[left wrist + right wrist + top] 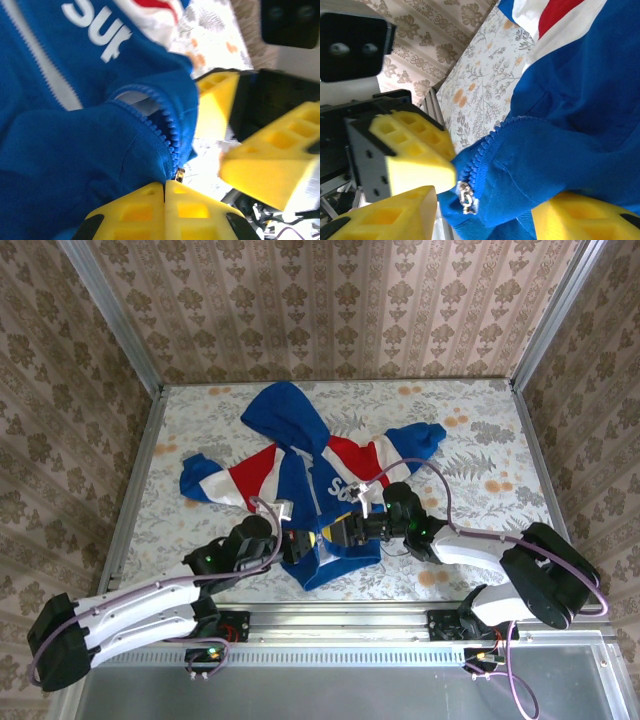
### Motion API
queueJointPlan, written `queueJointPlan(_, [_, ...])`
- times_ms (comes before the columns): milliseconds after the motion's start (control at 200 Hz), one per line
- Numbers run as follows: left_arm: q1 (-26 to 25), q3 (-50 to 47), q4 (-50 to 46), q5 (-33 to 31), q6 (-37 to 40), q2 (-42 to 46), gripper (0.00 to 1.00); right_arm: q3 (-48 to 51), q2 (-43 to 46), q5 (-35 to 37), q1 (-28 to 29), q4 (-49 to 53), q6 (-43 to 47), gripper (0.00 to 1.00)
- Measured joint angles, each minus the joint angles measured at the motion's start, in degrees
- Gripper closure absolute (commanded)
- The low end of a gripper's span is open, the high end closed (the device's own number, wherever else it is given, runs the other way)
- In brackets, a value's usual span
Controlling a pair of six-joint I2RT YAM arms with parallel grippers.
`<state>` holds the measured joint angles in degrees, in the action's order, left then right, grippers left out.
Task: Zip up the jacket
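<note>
At the jacket's (300, 475) six-o'clock hem, the left gripper's (165, 187) jaws clench fabric beside the zipper slider (465, 196). At the same hem, the right gripper's (338, 530) jaws stand released.

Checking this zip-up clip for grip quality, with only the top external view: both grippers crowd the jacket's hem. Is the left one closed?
Observer: Yes. The left wrist view shows the left gripper pressed shut on the hem of the jacket, at the zipper's foot.
Operator: And the right?
Observer: The right gripper is open; the metal zipper pull sits ungripped between its fingers.
Operator: Zipped at all?
Observer: No, the teeth gape apart just above the hem.
</note>
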<state>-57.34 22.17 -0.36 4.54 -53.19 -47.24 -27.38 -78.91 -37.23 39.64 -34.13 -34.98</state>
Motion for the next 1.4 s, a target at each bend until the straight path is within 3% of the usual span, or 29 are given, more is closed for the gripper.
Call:
queueJointPlan(135, [1.6, 3.6, -4.6, 2.8, 0.1, -4.0, 1.00, -1.0, 2.6, 2.2, 0.0, 7.6, 2.7, 0.50])
queueJointPlan(260, [2.3, 7.0, -6.7, 4.9, 0.2, -6.8, 1.00, -2.2, 9.0, 5.8, 0.0, 17.8, 7.0, 0.69])
queueJointPlan(315, [2.4, 8.0, -7.1, 5.8, 0.3, -8.0, 1.00, -2.2, 12.1, 7.0, 0.1, 21.0, 9.1, 0.70])
queueJointPlan(515, [2.7, 11.8, -7.8, 8.8, 0.5, -12.6, 1.00, 0.3, 19.5, 10.1, 2.5, 25.6, 11.2, 0.68])
queueJointPlan(755, [2.3, 14.4, -8.0, 9.9, 0.5, -13.9, 1.00, 1.7, 21.7, 15.0, 7.2, 28.3, 10.6, 0.63])
queueJointPlan(1400, [1.1, 14.6, -8.1, 8.9, -0.2, -12.5, 1.00, -1.1, 13.7, 20.3, 12.8, 25.2, 7.8, 0.60])
